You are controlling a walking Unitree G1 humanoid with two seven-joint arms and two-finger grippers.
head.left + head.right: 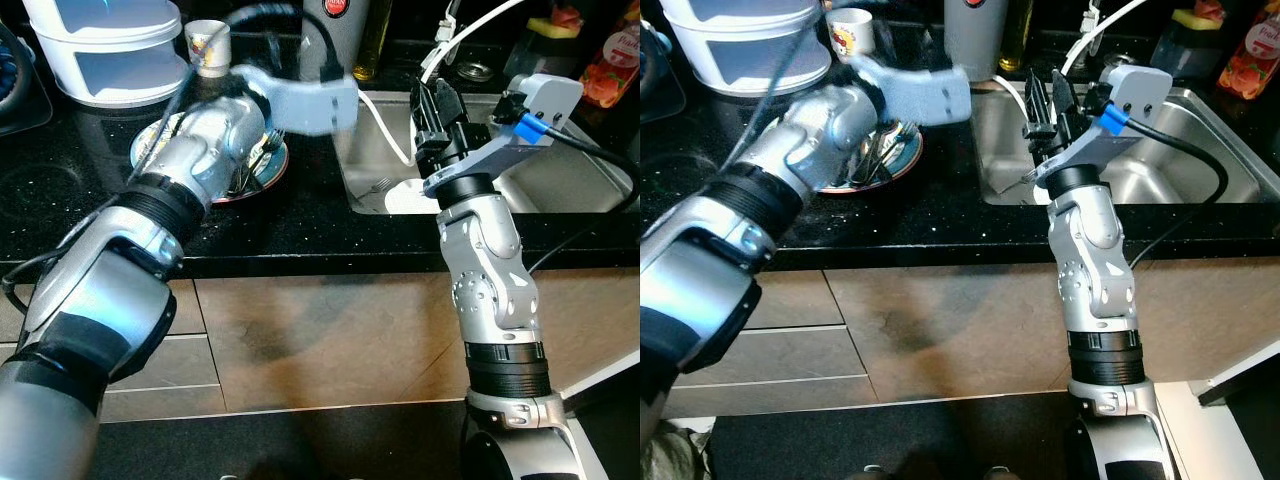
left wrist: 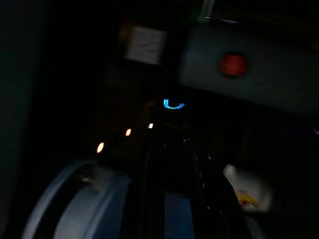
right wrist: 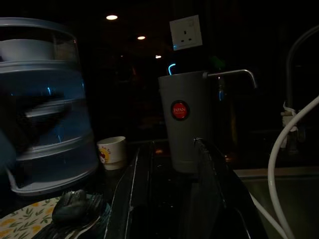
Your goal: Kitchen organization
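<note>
A patterned plate (image 1: pixel 262 172) holding dark cutlery (image 1: pixel 878 158) lies on the black counter (image 1: pixel 80 210), left of the steel sink (image 1: pixel 570 185). My left arm reaches over the plate. Its gripper (image 2: pixel 169 149) points toward a grey tumbler (image 1: pixel 338 28) with a red label and is too dark and blurred to read. Over the sink's left edge my right gripper (image 1: pixel 437 100) stands open with nothing between its fingers, aimed at the same tumbler (image 3: pixel 184 129). A small white cup (image 1: pixel 208 45) stands behind the plate.
A stacked white container (image 1: pixel 105 50) fills the back left corner. A white hose (image 1: pixel 385 130) hangs into the sink, where a fork (image 1: pixel 375 187) lies. An oil bottle (image 1: pixel 372 40), a red bottle (image 1: pixel 615 65) and a yellow sponge (image 1: pixel 555 25) line the back. Drawer fronts (image 1: pixel 300 340) sit below the counter.
</note>
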